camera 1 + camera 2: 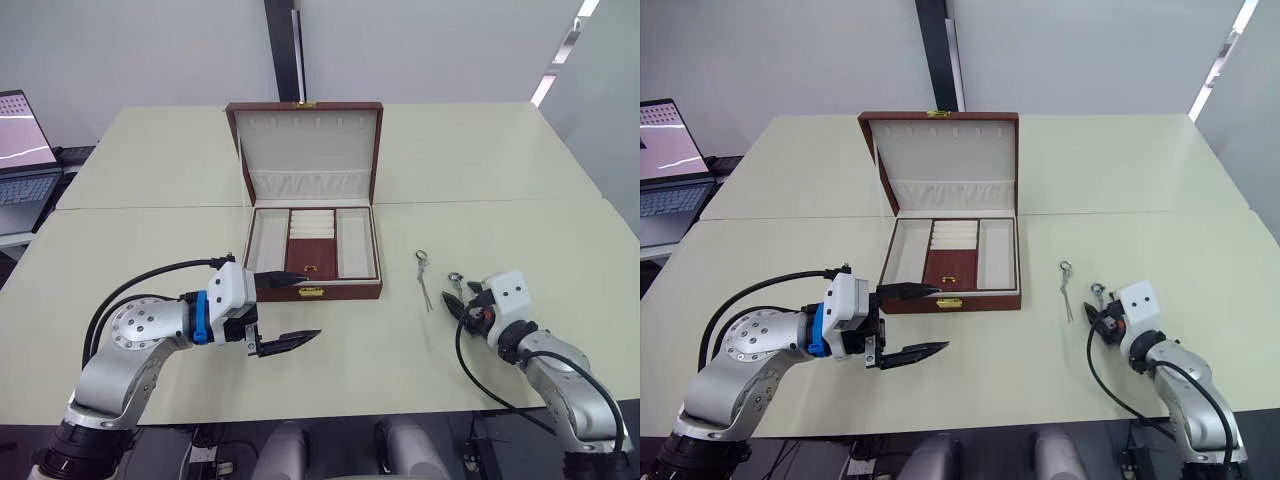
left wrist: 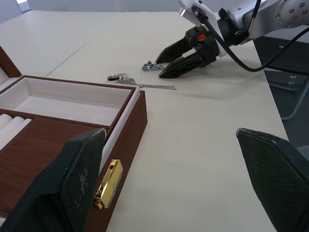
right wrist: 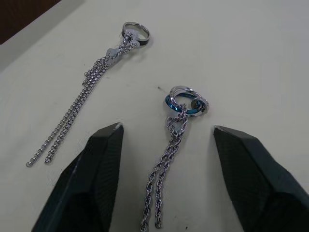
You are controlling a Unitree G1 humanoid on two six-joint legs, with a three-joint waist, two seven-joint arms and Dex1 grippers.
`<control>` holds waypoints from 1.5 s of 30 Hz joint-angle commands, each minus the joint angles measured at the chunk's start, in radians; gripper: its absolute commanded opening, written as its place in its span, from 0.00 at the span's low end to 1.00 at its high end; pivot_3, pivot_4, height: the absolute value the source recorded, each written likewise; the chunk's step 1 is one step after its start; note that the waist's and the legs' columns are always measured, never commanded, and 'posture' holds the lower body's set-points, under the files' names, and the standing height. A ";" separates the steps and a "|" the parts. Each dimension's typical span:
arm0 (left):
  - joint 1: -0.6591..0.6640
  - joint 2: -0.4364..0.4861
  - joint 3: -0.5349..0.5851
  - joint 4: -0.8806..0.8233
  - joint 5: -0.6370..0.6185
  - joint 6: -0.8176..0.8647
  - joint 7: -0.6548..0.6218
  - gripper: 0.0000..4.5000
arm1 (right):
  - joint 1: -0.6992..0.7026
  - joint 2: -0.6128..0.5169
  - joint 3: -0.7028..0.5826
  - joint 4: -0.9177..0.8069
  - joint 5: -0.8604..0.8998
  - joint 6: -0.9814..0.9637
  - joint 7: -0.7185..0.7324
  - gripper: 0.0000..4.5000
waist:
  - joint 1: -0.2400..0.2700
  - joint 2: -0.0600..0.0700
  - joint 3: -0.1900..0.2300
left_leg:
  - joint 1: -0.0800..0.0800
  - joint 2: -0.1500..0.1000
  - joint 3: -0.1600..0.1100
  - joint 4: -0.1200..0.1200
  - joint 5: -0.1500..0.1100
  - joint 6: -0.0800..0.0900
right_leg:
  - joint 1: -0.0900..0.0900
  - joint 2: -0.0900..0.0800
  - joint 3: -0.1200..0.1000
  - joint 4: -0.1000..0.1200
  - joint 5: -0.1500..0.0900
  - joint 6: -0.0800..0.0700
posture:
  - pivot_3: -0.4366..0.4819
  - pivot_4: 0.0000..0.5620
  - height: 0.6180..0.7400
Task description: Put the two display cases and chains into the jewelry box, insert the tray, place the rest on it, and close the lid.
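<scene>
Our right gripper (image 3: 166,181) sits low over the table (image 1: 520,180) with its two black fingers (image 3: 94,179) spread wide and holding nothing. Between those fingers lies a thin silver chain with a blue ring (image 3: 179,112) at its far end. The chain runs straight back toward the gripper. Just beside it lies a second silver chain with a plain ring (image 3: 104,72), which slants away from the first one. In the head view, both chains rest on the bare table to the right of the jewelry box (image 1: 313,255), and the second chain is the nearer one to the box.

Our left gripper (image 1: 285,312) is also wide open and empty. One finger reaches over the front left corner of the jewelry box, close to its gold clasp (image 2: 108,183). The other finger hangs over the table in front of the box.

The jewelry box stands in the middle of the table with its lid (image 1: 305,150) up. The lid has cream lining and a gathered pocket along its lower part. The tray (image 1: 955,255) sits inside the box. It has cream end parts, a brown middle and cream ring rolls (image 1: 312,221) at the back. A small gold thing lies on the brown middle part, but we cannot tell what it is.

An open laptop (image 1: 25,165) stands off the table on the far left.
</scene>
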 commanded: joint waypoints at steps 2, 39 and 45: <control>-0.003 -0.010 -0.005 -0.025 0.003 -0.022 0.001 1.00 | 0.001 -0.002 0.007 0.025 -0.018 0.010 -0.006 0.41 | 0.000 0.000 0.000 | 0.000 0.000 0.000 0.000 0.000 0.000 | 0.000 0.000 0.000 0.000 0.000 0.000 | 0.48 0.27 1.00; 0.087 -0.053 0.040 -0.064 -0.015 0.001 0.120 1.00 | -0.233 0.002 -0.063 -0.192 0.341 0.130 0.127 0.00 | 0.000 0.000 0.000 | 0.000 0.000 -0.001 0.000 0.000 0.000 | -0.001 0.000 0.000 0.000 0.000 0.000 | 0.48 0.27 1.00; 0.146 -0.086 0.085 -0.066 -0.004 -0.014 0.196 1.00 | -0.401 0.021 -0.009 -0.143 0.348 0.158 0.128 0.00 | -0.001 0.001 0.000 | 0.000 0.000 -0.001 0.000 0.000 0.000 | -0.001 0.000 0.000 0.000 0.000 0.000 | 0.48 0.27 1.00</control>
